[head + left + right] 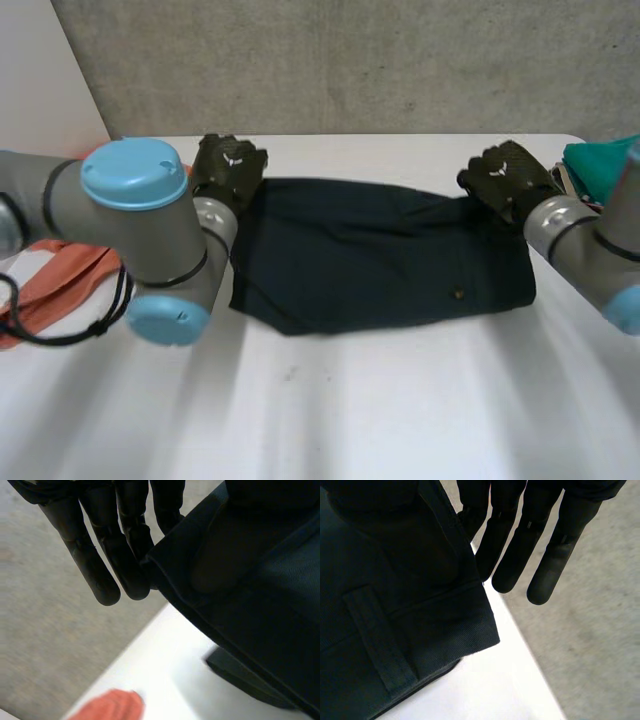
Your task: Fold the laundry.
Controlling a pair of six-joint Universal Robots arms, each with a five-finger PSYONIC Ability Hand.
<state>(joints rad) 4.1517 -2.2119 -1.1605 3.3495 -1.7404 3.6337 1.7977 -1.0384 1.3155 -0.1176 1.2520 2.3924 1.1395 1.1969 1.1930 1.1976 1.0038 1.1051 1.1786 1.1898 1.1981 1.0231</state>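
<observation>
Across the middle of the white counter lies a dark navy woven garment, spread in a wide band. At its upper-left corner the left hand pinches the cloth between straight fingers and thumb. The right hand does likewise at the upper-right corner. Folding looks barely started, with the far edge gripped but not brought over. A crumpled orange cloth at the left and a teal cloth at the right seem to wait.

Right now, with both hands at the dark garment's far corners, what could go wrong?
1. The left hand and right hand each pinch the dark garment only near its edge; a corner may slip on lifting.
2. The left arm passes over the orange cloth and could drag it.
</observation>
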